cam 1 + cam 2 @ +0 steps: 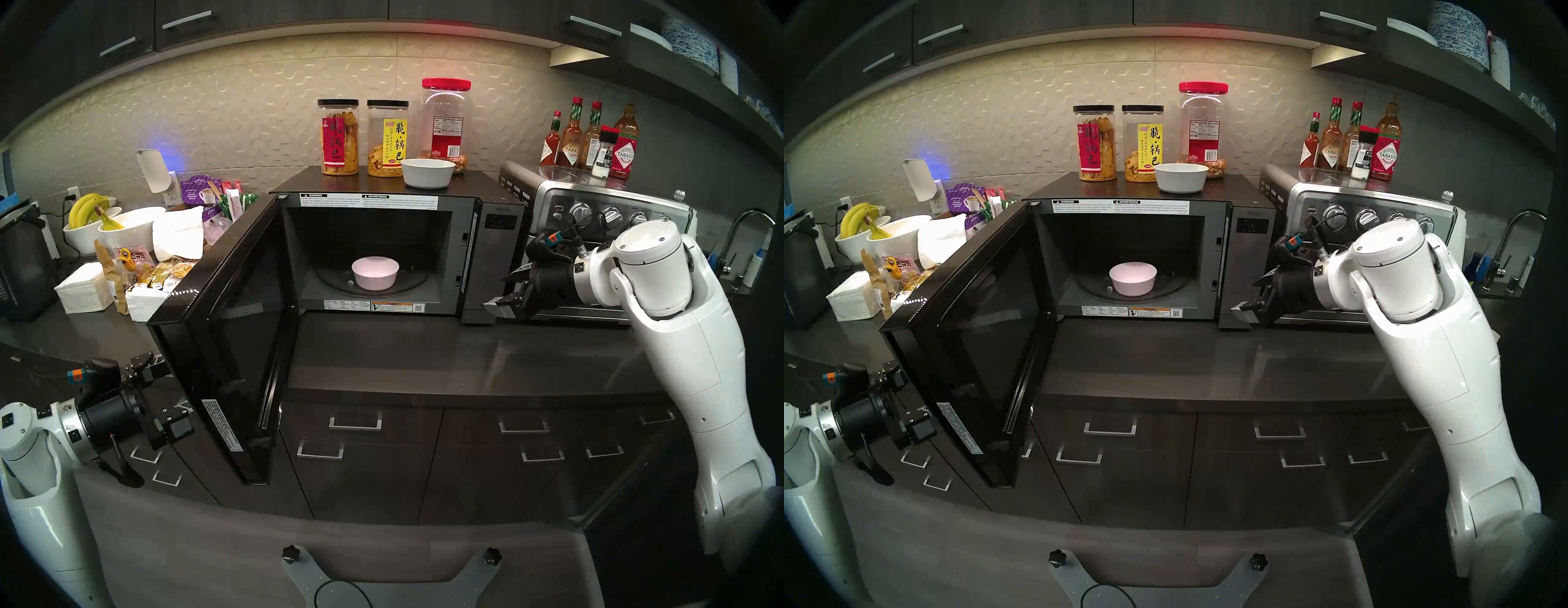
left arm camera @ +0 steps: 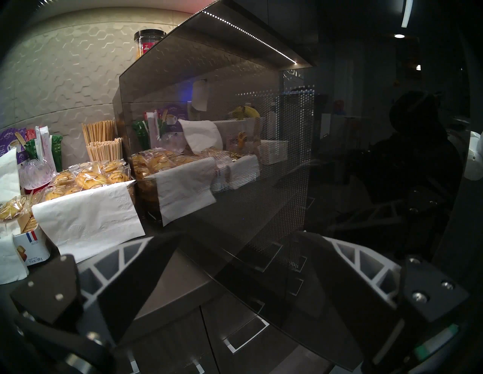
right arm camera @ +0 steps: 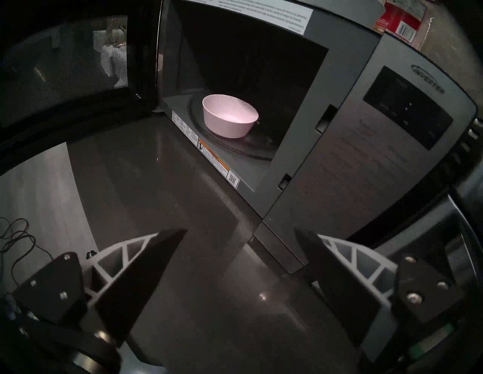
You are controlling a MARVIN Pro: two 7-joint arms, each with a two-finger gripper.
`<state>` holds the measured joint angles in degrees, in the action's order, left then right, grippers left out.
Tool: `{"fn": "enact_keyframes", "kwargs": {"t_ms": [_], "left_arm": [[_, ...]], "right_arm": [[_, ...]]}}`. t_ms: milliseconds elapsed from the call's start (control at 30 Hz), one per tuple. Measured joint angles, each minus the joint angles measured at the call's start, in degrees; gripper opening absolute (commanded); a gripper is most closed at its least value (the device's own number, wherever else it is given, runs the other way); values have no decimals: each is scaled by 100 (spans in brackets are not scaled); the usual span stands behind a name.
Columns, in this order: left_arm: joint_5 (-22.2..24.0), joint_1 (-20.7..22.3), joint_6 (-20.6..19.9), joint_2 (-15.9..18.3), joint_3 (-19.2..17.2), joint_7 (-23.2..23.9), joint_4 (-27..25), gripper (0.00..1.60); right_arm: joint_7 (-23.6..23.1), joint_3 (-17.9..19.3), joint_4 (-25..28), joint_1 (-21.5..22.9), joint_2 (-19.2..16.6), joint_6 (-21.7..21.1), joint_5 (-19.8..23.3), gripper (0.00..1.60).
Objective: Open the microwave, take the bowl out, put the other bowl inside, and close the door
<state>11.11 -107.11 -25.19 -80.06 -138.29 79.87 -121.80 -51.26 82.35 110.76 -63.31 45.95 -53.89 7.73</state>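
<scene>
Wall: you face pale hexagon-patterned tiles (image 1: 254,106).
Counter: dark and glossy (image 1: 466,352).
Cabinets: dark, with metal handles (image 1: 355,422).
Light: warm glow from overhead.

jars (image 1: 338,136): three in a row at back, two black lids, one red | sauce bottles (image 1: 590,138): clustered on toaster oven (image 1: 594,220) | bananas (image 1: 87,208): in white bowls, far left | napkins (image 1: 80,291): stacked, left counter | snack packs (image 2: 86,180): wrapped, heaped in box | stir sticks (image 2: 103,142): upright by wall
</scene>
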Motion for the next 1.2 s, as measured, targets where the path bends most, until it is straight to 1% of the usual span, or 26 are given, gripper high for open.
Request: {"fn": "enact_keyframes", "kwargs": {"t_ms": [200, 300, 433, 533, 567, 700, 833, 1033, 1200], "left_arm": [[2, 0, 0, 0, 0, 1, 0, 160], [3, -1, 0, 0, 0, 1, -1, 160], [4, -1, 0, 0, -2, 2, -1, 160], [5, -1, 0, 0, -2, 2, -1, 160], [5, -1, 0, 0, -2, 2, -1, 160], [6, -1, 0, 0, -2, 2, -1, 160], [6, -1, 0, 0, -2, 2, -1, 160], [7, -1, 0, 0, -2, 2, -1, 160], [7, -2, 0, 0, -2, 2, -1, 160]], "right_arm": [[140, 496, 522, -498, -313, -120, 501, 160], [152, 690, 651, -702, -398, -123, 701, 160], [146, 926, 710, -1014, -466, -109, 934, 160], [130, 998, 710, -1181, -472, -39, 1005, 160], [91, 1045, 709, -1317, -461, 52, 1038, 160], [71, 1059, 668, -1524, -370, 243, 1052, 160], [176, 1039, 596, -1651, -247, 414, 1026, 160], [356, 952, 481, -1747, -106, 583, 873, 160], [365, 972, 458, -1745, -86, 631, 841, 160]]}}
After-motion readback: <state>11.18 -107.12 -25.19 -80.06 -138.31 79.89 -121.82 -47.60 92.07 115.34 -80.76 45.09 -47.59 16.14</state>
